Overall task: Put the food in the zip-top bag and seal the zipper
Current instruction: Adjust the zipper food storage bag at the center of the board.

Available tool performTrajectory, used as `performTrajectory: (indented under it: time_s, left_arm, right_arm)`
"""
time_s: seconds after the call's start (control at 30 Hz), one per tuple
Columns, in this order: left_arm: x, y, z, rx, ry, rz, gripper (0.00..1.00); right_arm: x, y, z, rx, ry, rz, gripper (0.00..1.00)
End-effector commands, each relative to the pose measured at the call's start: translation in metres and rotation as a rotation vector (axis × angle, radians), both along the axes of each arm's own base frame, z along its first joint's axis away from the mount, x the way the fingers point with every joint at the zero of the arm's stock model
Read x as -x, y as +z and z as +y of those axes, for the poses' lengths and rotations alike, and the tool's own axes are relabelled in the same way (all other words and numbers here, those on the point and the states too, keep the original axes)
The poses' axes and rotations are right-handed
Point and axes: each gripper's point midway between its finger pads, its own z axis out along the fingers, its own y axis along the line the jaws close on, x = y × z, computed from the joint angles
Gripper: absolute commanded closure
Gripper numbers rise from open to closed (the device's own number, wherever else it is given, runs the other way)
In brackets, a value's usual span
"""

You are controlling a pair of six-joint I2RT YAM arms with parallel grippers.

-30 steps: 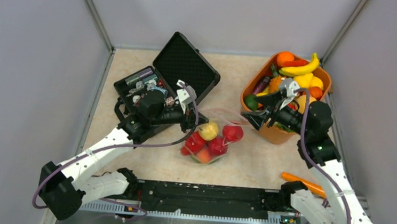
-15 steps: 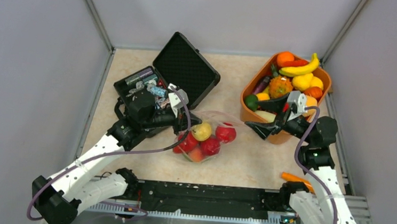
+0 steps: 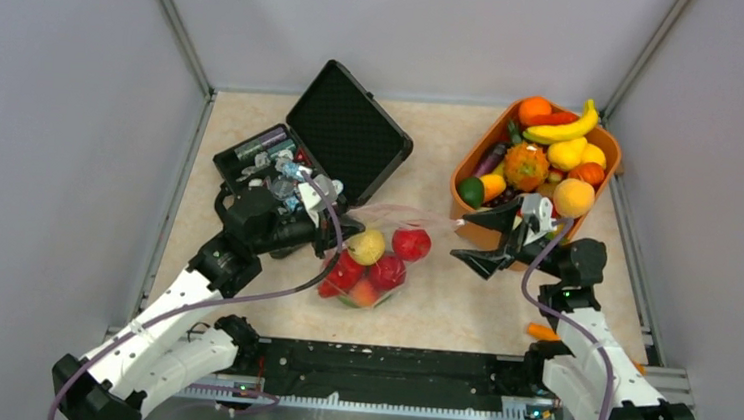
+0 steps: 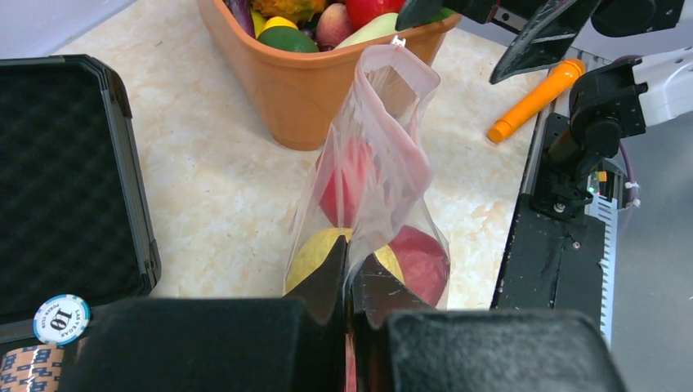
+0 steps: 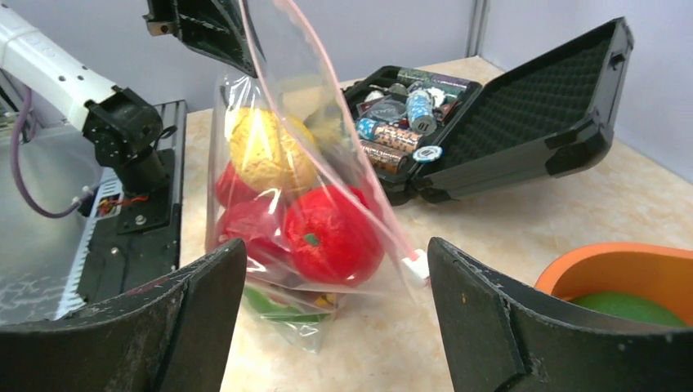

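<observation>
My left jaws are shut on the bag (image 4: 392, 171) at its 9 o'clock edge, holding it upright mid-tabletop (image 3: 461, 297) so the fruit (image 3: 410, 243) cannot spill. My right jaws — wide, empty — sit at 3 o'clock, facing the zipper (image 3: 403, 210).

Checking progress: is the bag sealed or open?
Open. The bag gapes at its mouth, a loop in the left wrist view.

Clear bag (image 4: 384, 122) held upright, top edge pinched in the left gripper (image 4: 350, 273), yellow pear (image 3: 366, 246) and red apples (image 3: 409, 243) inside, pink zipper (image 5: 331, 90) unsealed, facing the spread right gripper (image 5: 335, 249).
</observation>
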Motion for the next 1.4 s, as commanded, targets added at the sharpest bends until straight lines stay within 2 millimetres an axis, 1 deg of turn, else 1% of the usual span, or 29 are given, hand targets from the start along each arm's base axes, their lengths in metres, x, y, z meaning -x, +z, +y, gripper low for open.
performTrajectory:
  time_s: [0.0, 0.1, 0.3, 0.37, 0.53, 0.63, 0.73, 0.83, 1.0, 1.1, 1.17, 1.23, 1.37]
  left_arm:
    - [0.001, 0.022, 0.001, 0.034, -0.014, -0.072, 1.00]
    - [0.006, 0.024, 0.000, 0.032, -0.039, -0.075, 1.00]
    - [0.010, 0.029, 0.002, 0.036, -0.043, -0.081, 1.00]
    - [0.012, 0.030, 0.003, 0.039, -0.046, -0.086, 1.00]
    - [0.014, 0.036, 0.003, 0.048, -0.056, -0.099, 1.00]
    - [0.014, 0.042, 0.000, 0.055, -0.071, -0.108, 1.00]
    - [0.014, 0.043, 0.000, 0.055, -0.073, -0.107, 1.00]
    - [0.014, 0.043, 0.001, 0.055, -0.060, -0.110, 1.00]
    - [0.009, 0.042, 0.005, 0.045, -0.030, -0.142, 1.00]
    - [0.009, 0.039, 0.004, 0.042, -0.041, -0.127, 1.00]
    - [0.009, 0.040, 0.003, 0.048, -0.041, -0.126, 1.00]
    - [0.008, 0.040, 0.004, 0.052, -0.037, -0.129, 1.00]
    - [0.008, 0.040, 0.005, 0.053, -0.028, -0.132, 1.00]
  right_arm:
    - [-0.017, 0.014, -0.004, 0.023, -0.050, -0.125, 0.21]
    - [-0.028, 0.010, -0.006, 0.017, -0.096, -0.112, 0.22]
    - [-0.044, 0.009, -0.012, 0.042, -0.168, -0.116, 0.22]
    - [-0.040, 0.005, -0.009, 0.064, -0.129, -0.107, 0.22]
    - [-0.024, -0.010, 0.002, 0.074, 0.024, -0.071, 0.29]
    - [-0.026, -0.011, 0.003, 0.044, 0.019, -0.077, 0.30]
    - [-0.023, -0.019, 0.006, 0.048, 0.043, -0.059, 0.33]
    - [-0.022, -0.021, 0.006, 0.043, 0.024, -0.096, 0.34]
    - [-0.020, -0.025, 0.009, 0.043, 0.041, -0.091, 0.34]
    - [-0.013, -0.023, 0.013, 0.027, 0.068, -0.108, 0.35]
    - [-0.012, -0.027, 0.014, 0.025, 0.064, -0.110, 0.37]
    - [-0.011, -0.032, 0.016, 0.032, 0.072, -0.101, 0.42]
    - [-0.011, -0.034, 0.017, 0.036, 0.072, -0.101, 0.43]
